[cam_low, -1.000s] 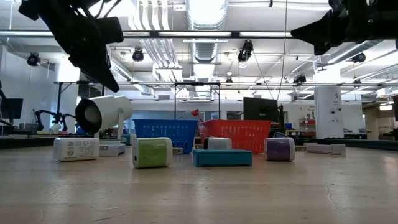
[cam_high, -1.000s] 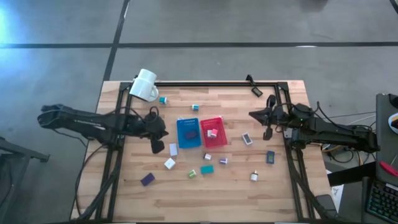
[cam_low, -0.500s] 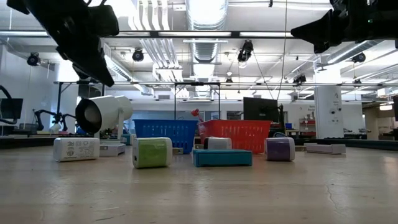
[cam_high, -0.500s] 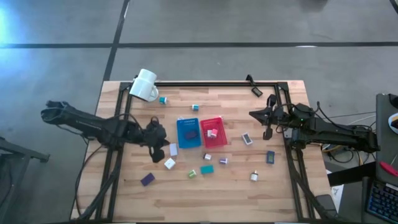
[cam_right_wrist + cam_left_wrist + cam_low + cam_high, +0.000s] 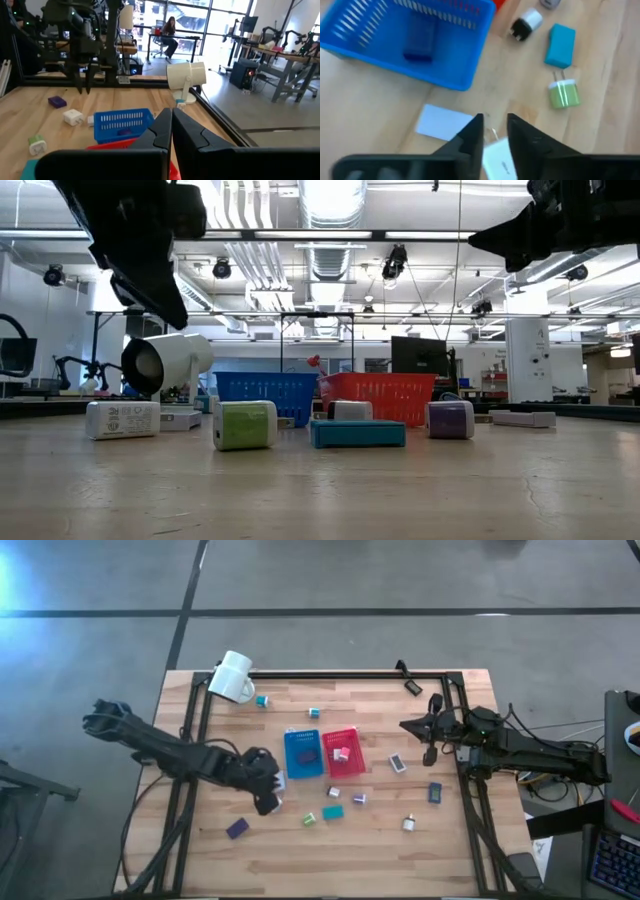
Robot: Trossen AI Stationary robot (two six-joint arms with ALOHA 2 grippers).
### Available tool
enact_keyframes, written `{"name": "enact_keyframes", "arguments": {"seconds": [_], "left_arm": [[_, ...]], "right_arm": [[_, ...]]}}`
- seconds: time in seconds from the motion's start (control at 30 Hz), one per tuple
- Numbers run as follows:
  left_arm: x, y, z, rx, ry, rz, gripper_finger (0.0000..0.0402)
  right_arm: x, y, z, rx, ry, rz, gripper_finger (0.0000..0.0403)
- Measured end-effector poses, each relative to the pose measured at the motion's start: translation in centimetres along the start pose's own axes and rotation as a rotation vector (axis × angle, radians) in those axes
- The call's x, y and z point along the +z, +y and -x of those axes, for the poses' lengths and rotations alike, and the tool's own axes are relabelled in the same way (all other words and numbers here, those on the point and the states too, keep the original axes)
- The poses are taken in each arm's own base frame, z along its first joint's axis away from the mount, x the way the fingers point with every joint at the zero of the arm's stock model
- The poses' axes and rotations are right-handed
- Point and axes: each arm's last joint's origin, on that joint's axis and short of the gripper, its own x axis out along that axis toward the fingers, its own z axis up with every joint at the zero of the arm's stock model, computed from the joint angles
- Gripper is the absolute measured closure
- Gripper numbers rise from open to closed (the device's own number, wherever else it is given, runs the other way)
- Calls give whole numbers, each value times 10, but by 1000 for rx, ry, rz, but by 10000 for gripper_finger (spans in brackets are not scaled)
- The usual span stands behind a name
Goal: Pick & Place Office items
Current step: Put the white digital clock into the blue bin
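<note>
so we count one dark item in the blue tray (image 5: 465, 80), perhaps two in the red tray (image 5: 352, 771); most items lie loose. left gripper (image 5: 494, 131) slightly parted, empty, over the white block (image 5: 497, 159); right gripper (image 5: 430, 753) clenched, idle.

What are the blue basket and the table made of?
The blue basket looks like shiny moulded plastic: its walls are thin slats with gaps, all one bright colour. The table looks like wood with a smooth, pale finish: long planks with grain lines show.
</note>
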Motion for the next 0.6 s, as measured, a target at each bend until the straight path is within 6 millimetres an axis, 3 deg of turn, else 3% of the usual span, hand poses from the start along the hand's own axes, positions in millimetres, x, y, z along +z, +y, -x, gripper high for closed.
{"name": "enact_keyframes", "arguments": {"seconds": [0.33,0.6], "left_arm": [[-9,-3,-19,101,174,-28,168],[-11,-8,-24,39,214,-86,124]], "right_arm": [[-1,0,0,1,8,7,394],[-1,0,0,1,9,8,394]]}}
